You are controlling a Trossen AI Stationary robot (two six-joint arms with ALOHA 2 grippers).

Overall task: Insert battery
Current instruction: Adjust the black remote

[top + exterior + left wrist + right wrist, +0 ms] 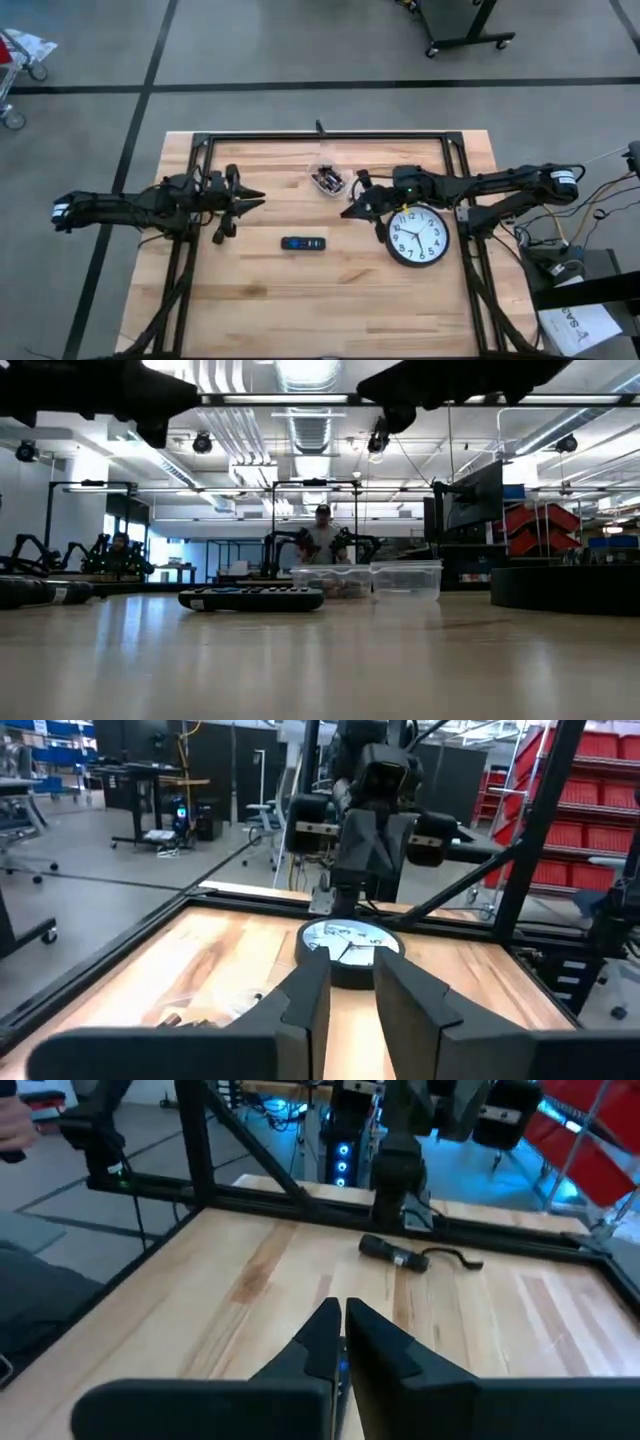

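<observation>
Right gripper point(347, 211) hovers above the tabletop, a little right of centre, fingers pinched nearly together per its wrist view and holding nothing I can see. Left gripper point(258, 200) hovers on the opposite side, left of centre, fingers a narrow gap apart, also empty. Both point inward at each other. Between them, slightly toward the near edge, lies the remote point(303, 243), flat on the wood, roughly mid-table; it is near both claws but touches neither, and sits lower than both since the low view shows it resting on the surface with the arms only overhead. Toward the far edge, just beyond the right gripper tip, is a small clear tub point(328, 179) with dark cylindrical bits inside, likely the batteries, too small to confirm. A wall clock point(418, 236) lies face up under the right arm, toward the right edge. My read: task is at the very start, nothing picked, no battery in any claw, remote's compartment state not readable from here. Next move likely calls for one claw to open, reach to the tub near the far edge and take out one cell, while the other drops to the remote to pin it. Tricky parts: grabbing a single cell from a cluttered tub, and polarity alignment at the slot.
</observation>
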